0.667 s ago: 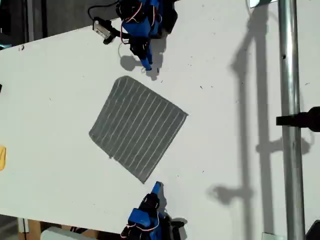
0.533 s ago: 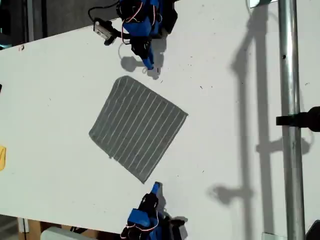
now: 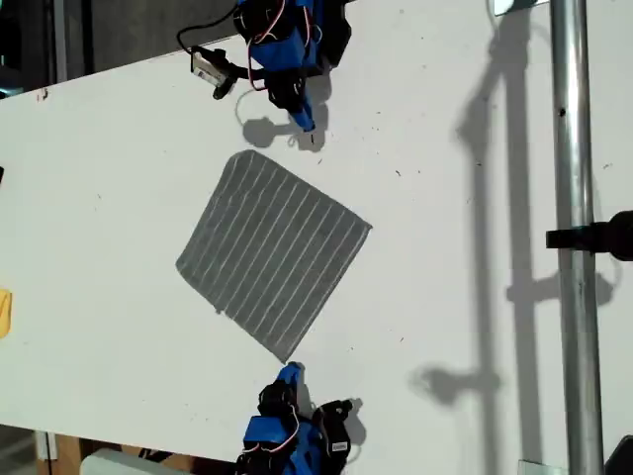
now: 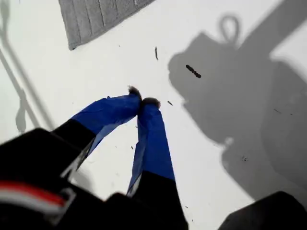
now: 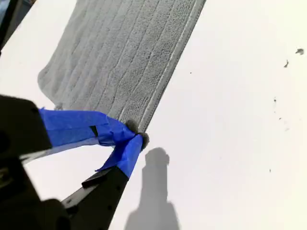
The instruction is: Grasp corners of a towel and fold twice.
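Both hands shut, empty: my second hand (image 5: 135,135) at towel (image 3: 272,252) corner (image 5: 137,128), my first hand (image 4: 142,101) apart on tabletop (image 3: 445,297). Towel flat; no folds yet.

In the first wrist view the towel (image 4: 96,19) ran off the picture's edge, only one corner showing. In the second wrist view my second end effector (image 5: 134,136) hid the towel's nearest corner, so any grip there was untellable
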`<act>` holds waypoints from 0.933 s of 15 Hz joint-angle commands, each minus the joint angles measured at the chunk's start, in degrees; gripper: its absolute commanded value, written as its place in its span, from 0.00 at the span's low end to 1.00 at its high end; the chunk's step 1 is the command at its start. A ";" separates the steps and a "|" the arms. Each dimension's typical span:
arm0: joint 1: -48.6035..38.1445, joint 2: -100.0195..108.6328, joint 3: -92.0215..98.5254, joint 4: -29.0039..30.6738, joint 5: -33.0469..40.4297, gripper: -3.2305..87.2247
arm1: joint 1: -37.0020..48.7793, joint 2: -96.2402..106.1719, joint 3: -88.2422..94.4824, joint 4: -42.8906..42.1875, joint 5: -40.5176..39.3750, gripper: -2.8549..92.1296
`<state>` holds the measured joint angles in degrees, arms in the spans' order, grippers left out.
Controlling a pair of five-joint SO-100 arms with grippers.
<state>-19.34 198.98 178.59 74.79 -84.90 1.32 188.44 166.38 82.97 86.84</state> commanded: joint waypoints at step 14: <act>3.08 -30.41 -41.31 6.86 -2.64 0.00 | -5.19 -59.50 -53.00 -5.36 1.32 0.03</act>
<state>-17.23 175.17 145.81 81.04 -88.95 -2.99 137.81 125.24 77.34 89.30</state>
